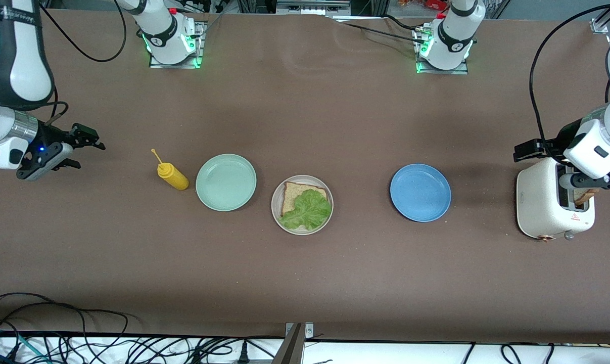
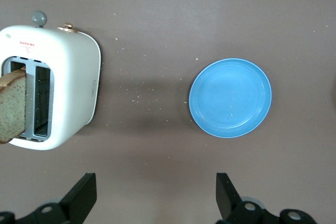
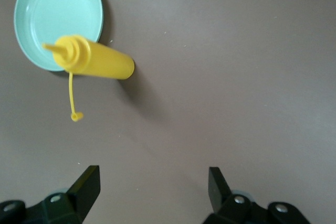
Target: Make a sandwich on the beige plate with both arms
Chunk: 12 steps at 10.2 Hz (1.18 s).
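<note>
The beige plate lies mid-table, with one bread slice on it and a ruffled green lettuce leaf on top of that slice. A second bread slice stands in a slot of the white toaster at the left arm's end. My left gripper hangs open and empty above the toaster's side that faces the blue plate. At the right arm's end, my right gripper hovers open and empty over bare table beside the mustard bottle.
A yellow squeeze bottle stands next to a mint-green plate on the beige plate's right-arm side. A blue plate lies between the beige plate and the toaster. Cables run along the table's near edge.
</note>
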Motion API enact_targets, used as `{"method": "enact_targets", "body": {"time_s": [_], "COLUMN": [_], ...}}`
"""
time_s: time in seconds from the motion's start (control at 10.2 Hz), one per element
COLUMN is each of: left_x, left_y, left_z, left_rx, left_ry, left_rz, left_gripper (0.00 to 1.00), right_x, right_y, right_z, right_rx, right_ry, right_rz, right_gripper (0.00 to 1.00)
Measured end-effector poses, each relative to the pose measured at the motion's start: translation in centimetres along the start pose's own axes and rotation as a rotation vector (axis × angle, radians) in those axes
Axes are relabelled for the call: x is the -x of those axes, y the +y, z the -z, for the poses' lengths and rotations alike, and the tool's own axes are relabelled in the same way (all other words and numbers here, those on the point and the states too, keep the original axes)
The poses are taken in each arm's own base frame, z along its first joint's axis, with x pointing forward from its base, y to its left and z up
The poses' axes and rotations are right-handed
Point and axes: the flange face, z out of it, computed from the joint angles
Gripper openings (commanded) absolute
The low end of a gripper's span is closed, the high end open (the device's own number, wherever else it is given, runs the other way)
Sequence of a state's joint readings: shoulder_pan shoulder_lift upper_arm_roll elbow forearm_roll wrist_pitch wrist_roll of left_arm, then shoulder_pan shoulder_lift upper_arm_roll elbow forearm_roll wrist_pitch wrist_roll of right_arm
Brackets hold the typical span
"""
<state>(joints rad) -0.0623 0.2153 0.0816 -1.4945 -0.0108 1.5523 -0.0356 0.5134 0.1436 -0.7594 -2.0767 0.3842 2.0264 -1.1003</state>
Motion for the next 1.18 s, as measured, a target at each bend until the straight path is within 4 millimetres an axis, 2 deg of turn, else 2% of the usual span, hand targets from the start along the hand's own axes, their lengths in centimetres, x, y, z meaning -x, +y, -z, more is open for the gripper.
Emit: {"method": "enact_targets", "body": {"time_s": [0.2,0.39,0.78,0.88,1.18], "left_x": [-0.1,-0.2,-1.1,-1.2,-1.7], "left_y": [-0.9,-2.6,-9.6,-11.3,-15.3], "left_z": [0.0,-0.2,-1.7,-2.0,-3.5], "left_rx": [-0.023,-0.044,-0.039,-0.052,-0.055], "left_ry": [0.006,0.003,0.001,0.006,0.007], "left_rz": [0.009,0.002,-0.046,-0.059,-0.099], "left_gripper": [1.0,1.0,1.0,1.0,1.0], "right_x": [2.5,3.1,6.2,6.0,2.8], "right_y": [1.4,2.4,4.4,4.5,4.2], "right_z": [-2.7,-5.6,-12.1,-13.4,-16.0], "right_rx": [-0.071,-0.108,-0.224,-0.242,-0.287], "right_ry": [0.093,0.172,0.376,0.414,0.507], "right_rz": [0.12,0.269,0.44,0.496,0.63], "right_gripper": [0.92,0.91,0.9,0.9,0.91]}}
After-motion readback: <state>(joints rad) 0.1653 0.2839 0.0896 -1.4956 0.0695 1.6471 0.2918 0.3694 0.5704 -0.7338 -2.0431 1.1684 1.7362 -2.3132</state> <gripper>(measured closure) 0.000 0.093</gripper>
